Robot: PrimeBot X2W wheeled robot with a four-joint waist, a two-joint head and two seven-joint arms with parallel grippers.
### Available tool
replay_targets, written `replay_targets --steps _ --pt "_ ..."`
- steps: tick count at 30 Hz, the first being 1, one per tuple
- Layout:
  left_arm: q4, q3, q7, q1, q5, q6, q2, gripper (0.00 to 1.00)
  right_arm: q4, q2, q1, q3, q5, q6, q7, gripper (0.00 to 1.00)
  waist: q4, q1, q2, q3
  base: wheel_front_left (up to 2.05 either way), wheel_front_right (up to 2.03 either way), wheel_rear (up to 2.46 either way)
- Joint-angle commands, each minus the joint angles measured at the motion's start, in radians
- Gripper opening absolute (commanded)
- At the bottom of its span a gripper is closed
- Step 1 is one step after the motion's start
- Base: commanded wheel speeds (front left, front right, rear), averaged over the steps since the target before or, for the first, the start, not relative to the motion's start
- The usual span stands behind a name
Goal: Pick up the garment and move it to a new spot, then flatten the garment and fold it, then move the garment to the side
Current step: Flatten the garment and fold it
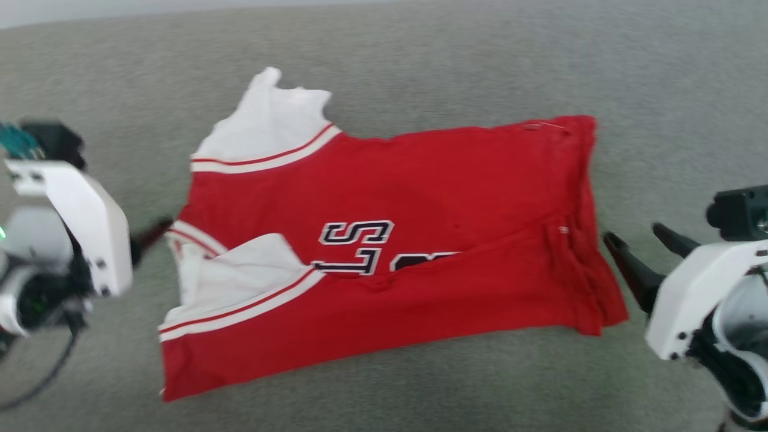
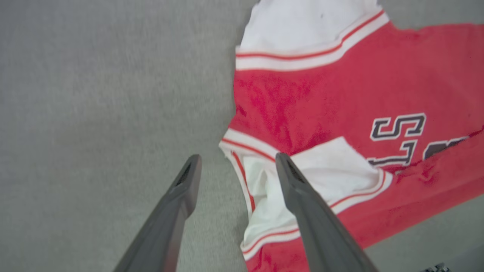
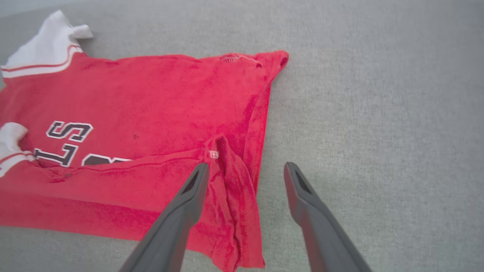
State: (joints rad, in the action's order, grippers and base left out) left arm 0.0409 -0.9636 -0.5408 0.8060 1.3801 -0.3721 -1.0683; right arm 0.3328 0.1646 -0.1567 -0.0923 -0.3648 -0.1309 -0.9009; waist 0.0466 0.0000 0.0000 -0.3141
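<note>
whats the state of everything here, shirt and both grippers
garment: lying on the grey surface, near long edge folded over, hem end wrinkled
left gripper: open, holding nothing, at the sleeve end
right gripper: open, holding nothing, at the hem end

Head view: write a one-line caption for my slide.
Red jersey with white sleeves, partly folded on grey surface, between open left gripper and right gripper.
</note>
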Motion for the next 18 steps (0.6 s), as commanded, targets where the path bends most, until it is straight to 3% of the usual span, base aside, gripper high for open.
replay_targets --steps 1,11,18 --pt "-0.023 0.011 0.003 0.040 -0.022 0.026 0.008 1.00 0.013 -0.019 -0.020 0.023 0.020 0.000 0.064 1.00 0.049 0.0000 0.0000 -0.011 0.00 0.00 0.00" --pt "-0.245 0.014 -0.024 0.244 -0.139 0.178 0.072 1.00 -0.052 -0.091 -0.113 0.116 0.121 0.000 0.465 1.00 0.199 0.0000 0.0000 -0.079 0.00 0.00 0.00" --pt "-0.441 0.004 -0.063 0.363 -0.183 0.254 0.149 1.00 -0.145 -0.114 -0.155 0.151 0.129 0.000 0.603 1.00 0.261 0.0000 0.0000 -0.136 0.00 0.00 0.00"
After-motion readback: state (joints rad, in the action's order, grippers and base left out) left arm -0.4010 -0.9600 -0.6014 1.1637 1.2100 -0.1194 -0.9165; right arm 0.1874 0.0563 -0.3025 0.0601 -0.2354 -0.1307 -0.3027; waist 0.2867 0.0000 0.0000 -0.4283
